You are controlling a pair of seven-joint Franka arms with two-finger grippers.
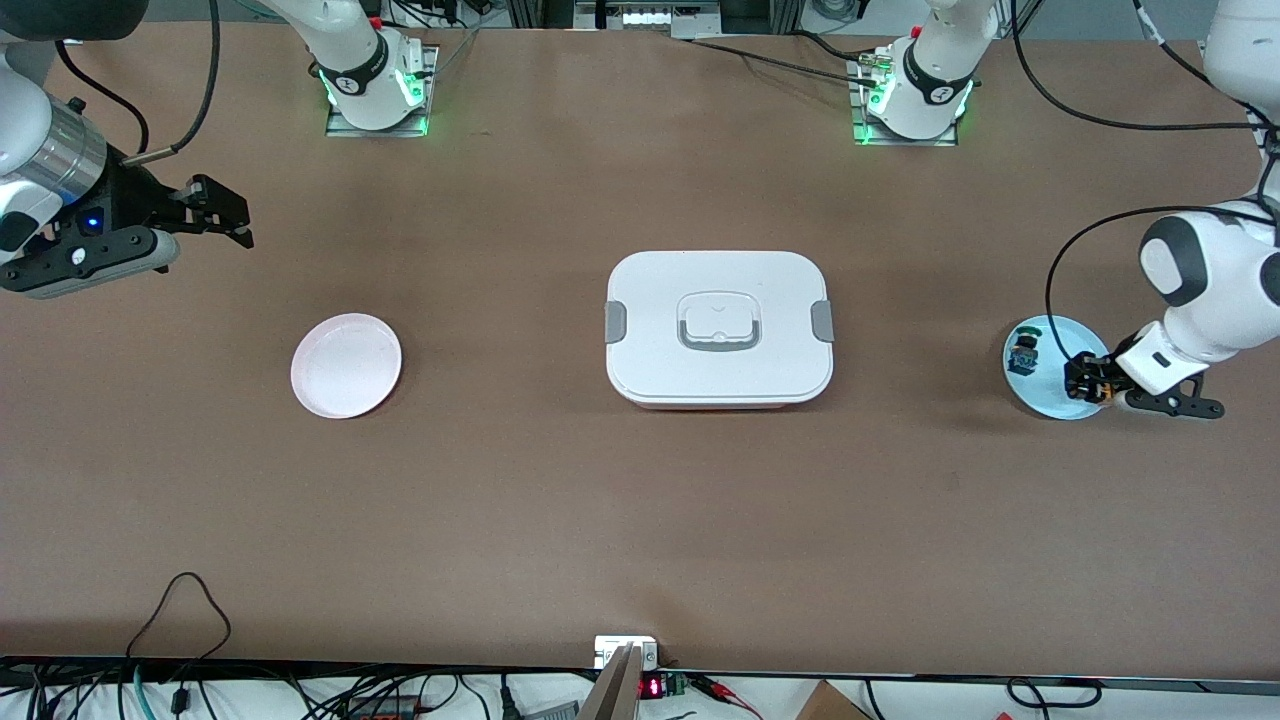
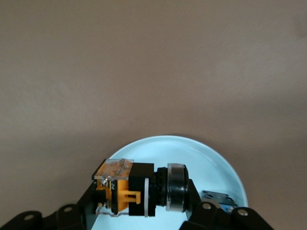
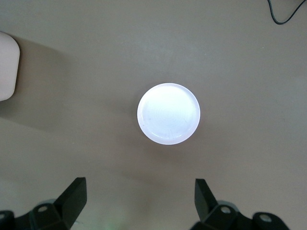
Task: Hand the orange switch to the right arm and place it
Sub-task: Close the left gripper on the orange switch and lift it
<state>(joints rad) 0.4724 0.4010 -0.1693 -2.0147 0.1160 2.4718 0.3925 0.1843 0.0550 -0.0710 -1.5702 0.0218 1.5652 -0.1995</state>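
The orange switch point(image 2: 125, 190), orange body with a dark round cap, lies sideways between the fingers of my left gripper point(image 2: 142, 194). The gripper is shut on it at the pale blue plate point(image 2: 206, 158) near the left arm's end of the table. In the front view the left gripper point(image 1: 1088, 381) sits at the plate's point(image 1: 1045, 395) edge, with a speck of orange showing. The switch is up off the plate. My right gripper point(image 1: 222, 212) is open and empty, up over the right arm's end of the table, and waits there point(image 3: 141, 188).
A green-and-blue switch point(image 1: 1023, 350) lies on the same blue plate, beside the left gripper point(image 2: 217, 197). A pale pink plate point(image 1: 346, 365) lies below the right gripper point(image 3: 169, 113). A white lidded box point(image 1: 718, 327) stands mid-table.
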